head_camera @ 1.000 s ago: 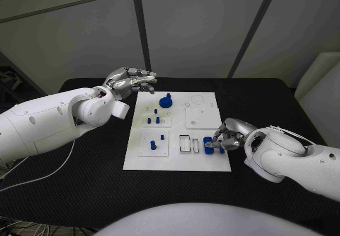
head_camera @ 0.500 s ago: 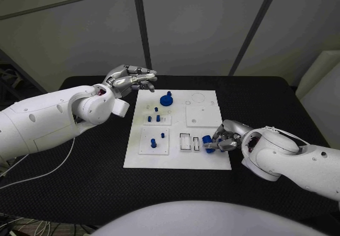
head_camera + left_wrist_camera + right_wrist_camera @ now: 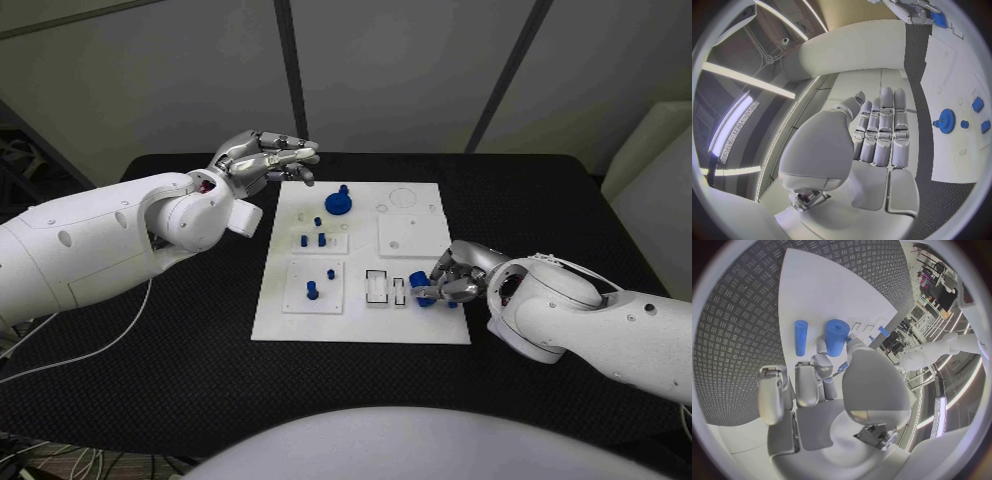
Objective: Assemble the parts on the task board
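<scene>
Head view: white task board [image 3: 361, 325] mid-table, one blue gear [image 3: 338, 205] near its far edge, several small blue pegs [image 3: 312, 292] | right hand [image 3: 450, 278] pinches a blue cylinder [image 3: 836, 336], partly hidden, shifted slightly inward since earlier | left hand [image 3: 264, 161] curled, holding nothing, unmoved beyond the board's far-left corner.

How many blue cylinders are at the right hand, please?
2: slim blue cylinder standing on the white board; thick blue cylinder in the right hand; others possibly hidden.
</scene>
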Controlling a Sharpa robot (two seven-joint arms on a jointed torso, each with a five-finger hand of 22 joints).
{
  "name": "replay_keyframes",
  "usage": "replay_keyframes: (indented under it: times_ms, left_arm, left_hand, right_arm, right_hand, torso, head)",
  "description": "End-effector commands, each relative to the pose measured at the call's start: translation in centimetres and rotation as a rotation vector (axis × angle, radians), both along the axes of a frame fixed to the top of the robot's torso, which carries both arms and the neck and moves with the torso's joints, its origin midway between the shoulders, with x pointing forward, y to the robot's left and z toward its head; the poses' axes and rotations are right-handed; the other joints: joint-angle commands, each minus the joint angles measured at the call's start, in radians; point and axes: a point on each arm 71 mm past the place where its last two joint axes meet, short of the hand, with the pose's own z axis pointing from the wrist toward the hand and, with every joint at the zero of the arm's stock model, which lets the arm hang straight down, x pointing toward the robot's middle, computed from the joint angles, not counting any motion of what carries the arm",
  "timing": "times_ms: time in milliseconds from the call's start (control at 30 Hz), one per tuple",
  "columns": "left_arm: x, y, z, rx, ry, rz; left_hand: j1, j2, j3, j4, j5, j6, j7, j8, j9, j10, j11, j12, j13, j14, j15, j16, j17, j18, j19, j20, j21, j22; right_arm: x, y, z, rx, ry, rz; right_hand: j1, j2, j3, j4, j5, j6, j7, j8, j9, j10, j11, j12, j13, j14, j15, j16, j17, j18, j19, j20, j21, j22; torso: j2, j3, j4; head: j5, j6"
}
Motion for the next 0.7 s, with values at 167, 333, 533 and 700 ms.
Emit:
replay_keyframes:
  times_ms: [167, 333, 533, 700]
  left_arm:
    - [0.0, -0.2, 0.2, -0.011, -0.009, -0.014]
    - [0.0, -0.3, 0.1, -0.012, -0.009, -0.015]
    - [0.0, -0.3, 0.1, -0.012, -0.008, -0.016]
    - [0.0, -0.3, 0.1, -0.012, -0.008, -0.017]
  left_hand:
    - [0.002, 0.009, -0.001, -0.003, -0.004, -0.005, 0.0, -0.002, 0.001, -0.006, -0.002, -0.004, -0.001, 0.003, 0.001, -0.004, 0.001, -0.017, 0.007, -0.001, -0.005, -0.002]
    - [0.002, 0.009, -0.001, -0.003, -0.004, -0.005, 0.0, -0.002, 0.001, -0.006, -0.002, -0.004, -0.001, 0.003, 0.001, -0.004, 0.001, -0.017, 0.007, -0.001, -0.005, -0.002]
    - [0.002, 0.009, -0.001, -0.003, -0.004, -0.005, 0.0, -0.002, 0.001, -0.006, -0.002, -0.004, -0.001, 0.003, 0.001, -0.004, 0.001, -0.017, 0.007, -0.001, -0.005, -0.002]
    - [0.002, 0.009, -0.001, -0.003, -0.004, -0.005, 0.0, -0.002, 0.001, -0.006, -0.002, -0.004, -0.001, 0.003, 0.001, -0.004, 0.001, -0.017, 0.007, -0.001, -0.005, -0.002]
  right_arm:
    - [-1.0, 0.0, 0.4, 0.046, -0.028, -0.022]
    - [-1.5, 0.3, 1.7, 0.111, -0.079, -0.035]
    - [-1.4, 0.7, 3.1, 0.163, -0.123, -0.05]
    - [-1.5, 1.5, 3.5, 0.185, -0.117, -0.04]
  right_hand:
    - [0.02, 0.013, 0.006, 0.002, 0.051, 0.016, -0.003, 0.003, 0.018, 0.011, -0.008, 0.006, 0.01, 0.036, -0.009, 0.004, 0.004, -0.021, 0.103, -0.009, 0.009, 0.26]
    - [0.023, 0.019, 0.007, 0.002, 0.072, 0.017, -0.005, 0.001, 0.026, 0.012, -0.009, 0.003, 0.01, 0.037, -0.01, 0.004, 0.006, -0.022, 0.104, -0.01, 0.011, 0.262]
    - [0.018, 0.021, 0.004, 0.004, 0.096, 0.018, -0.005, -0.003, 0.033, 0.012, -0.01, -0.003, 0.009, 0.036, -0.011, 0.003, 0.004, -0.022, 0.105, -0.011, 0.012, 0.262]
    - [0.013, 0.023, 0.003, 0.006, 0.103, 0.018, -0.005, -0.005, 0.036, 0.012, -0.01, -0.005, 0.008, 0.036, -0.011, 0.003, 0.004, -0.022, 0.105, -0.011, 0.013, 0.263]
  torso:
    - [-0.002, -0.0001, -0.0009]
    - [-0.002, -0.0013, 0.0013]
    - [0.0, -0.0012, 0.0014]
    - [0.001, -0.0016, 0.0009]
  head:
    - [-0.003, 0.005]
    - [-0.007, 0.01]
    - [-0.006, 0.015]
    - [-0.005, 0.017]
